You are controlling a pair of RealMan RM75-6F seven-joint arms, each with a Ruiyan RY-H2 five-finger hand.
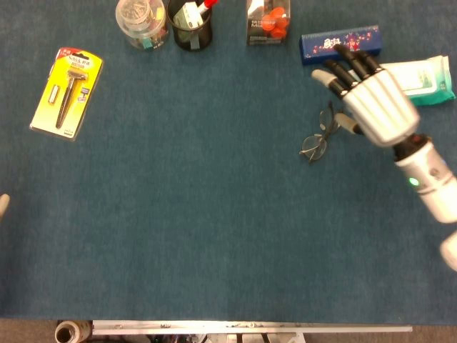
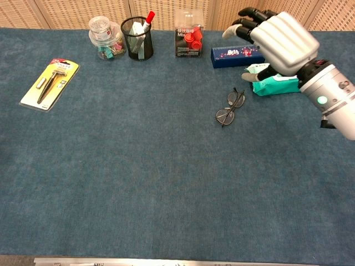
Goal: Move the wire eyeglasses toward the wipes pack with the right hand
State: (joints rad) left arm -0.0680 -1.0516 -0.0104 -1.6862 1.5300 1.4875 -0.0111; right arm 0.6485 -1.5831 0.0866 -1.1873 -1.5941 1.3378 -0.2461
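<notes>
The wire eyeglasses (image 1: 319, 138) (image 2: 229, 107) lie flat on the blue table mat, a short way left of the wipes pack (image 1: 426, 77) (image 2: 275, 84). My right hand (image 1: 371, 96) (image 2: 275, 34) hangs in the air above and to the right of the glasses, fingers spread, holding nothing. It covers part of the teal and white wipes pack in both views. A sliver of my left hand (image 1: 3, 206) shows at the left edge of the head view; its fingers cannot be made out.
A dark blue box (image 1: 340, 43) (image 2: 237, 55) lies behind the glasses. Along the far edge stand a red-capped pack (image 1: 268, 21), a mesh pen cup (image 1: 191, 23) and a clear jar (image 1: 141, 22). A yellow tool card (image 1: 66, 91) lies at far left.
</notes>
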